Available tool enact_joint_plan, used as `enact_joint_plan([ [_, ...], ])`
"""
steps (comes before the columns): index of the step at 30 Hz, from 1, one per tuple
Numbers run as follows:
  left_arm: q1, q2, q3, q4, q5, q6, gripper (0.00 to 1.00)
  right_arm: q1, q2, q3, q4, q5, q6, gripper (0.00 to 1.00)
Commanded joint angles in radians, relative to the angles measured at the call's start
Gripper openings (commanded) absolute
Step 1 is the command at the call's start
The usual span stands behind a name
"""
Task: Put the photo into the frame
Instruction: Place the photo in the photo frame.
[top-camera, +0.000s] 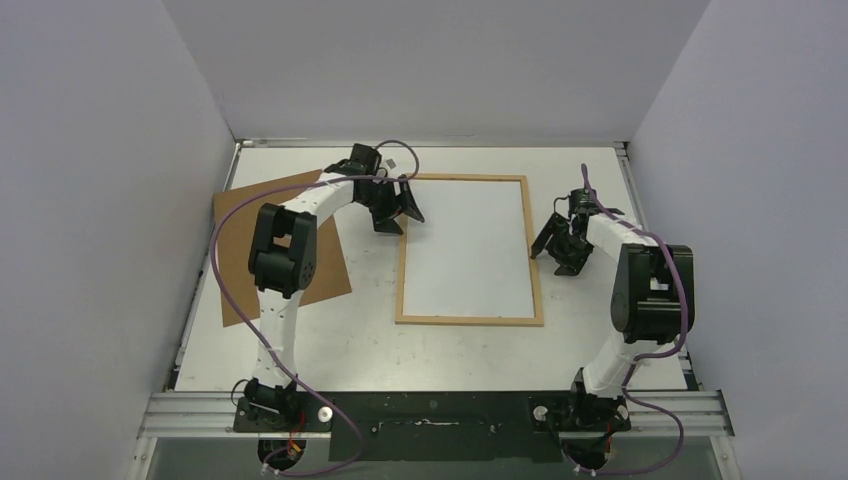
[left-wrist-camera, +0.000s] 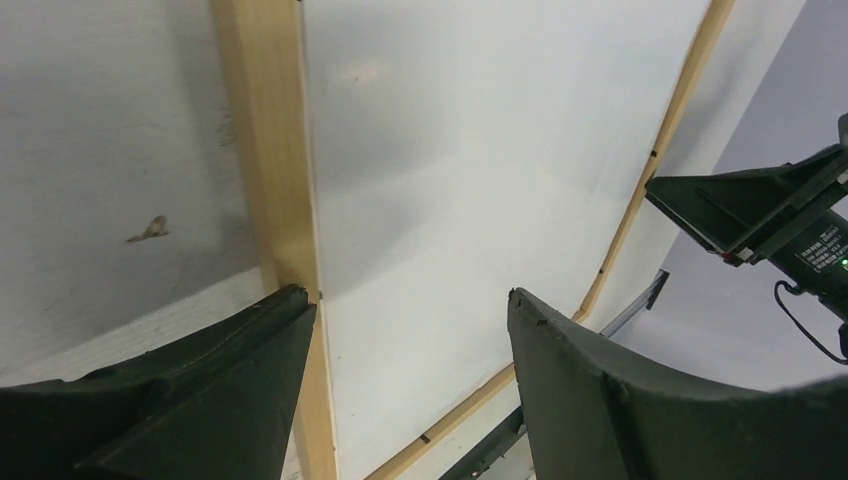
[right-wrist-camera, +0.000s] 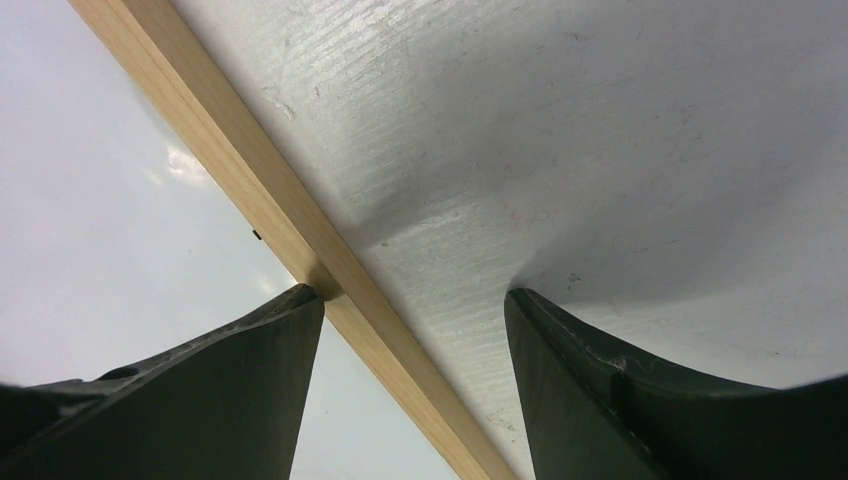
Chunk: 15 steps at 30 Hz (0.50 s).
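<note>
The frame, thin light wood, lies flat at the table's middle. The photo lies inside it, plain white side up. My left gripper hovers open over the frame's far left part; in the left wrist view its jaws stand apart, one over the wood strip, the other over the white photo. My right gripper stands open at the frame's right side. In the right wrist view the right gripper straddles the strip, with the photo to its left. Neither holds anything.
A brown hardboard panel lies on the table to the left of the frame, partly under my left arm. Grey walls close in the table on three sides. My right gripper shows across the frame in the left wrist view.
</note>
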<state>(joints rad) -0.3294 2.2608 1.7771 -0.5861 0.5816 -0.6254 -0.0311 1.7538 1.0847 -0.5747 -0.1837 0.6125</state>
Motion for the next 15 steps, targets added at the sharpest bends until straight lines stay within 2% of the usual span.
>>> enact_joint_plan([
  [1,0.04,-0.094,0.059,-0.086,-0.078,0.063,0.69,0.004,-0.053,-0.025,0.022,0.017,-0.022,0.68],
  [7,0.095,-0.169,0.038,-0.123,-0.118,0.101,0.69,0.004,-0.143,0.011,0.014,0.031,-0.018,0.7],
  [10,0.136,-0.211,-0.002,-0.138,-0.15,0.116,0.69,0.01,-0.18,0.043,0.003,0.04,-0.026,0.73],
  [13,0.19,-0.249,-0.049,-0.164,-0.204,0.135,0.69,0.025,-0.204,0.071,0.004,0.029,-0.047,0.78],
  [15,0.226,-0.275,-0.072,-0.196,-0.274,0.151,0.69,0.08,-0.206,0.095,0.007,0.019,-0.061,0.8],
])
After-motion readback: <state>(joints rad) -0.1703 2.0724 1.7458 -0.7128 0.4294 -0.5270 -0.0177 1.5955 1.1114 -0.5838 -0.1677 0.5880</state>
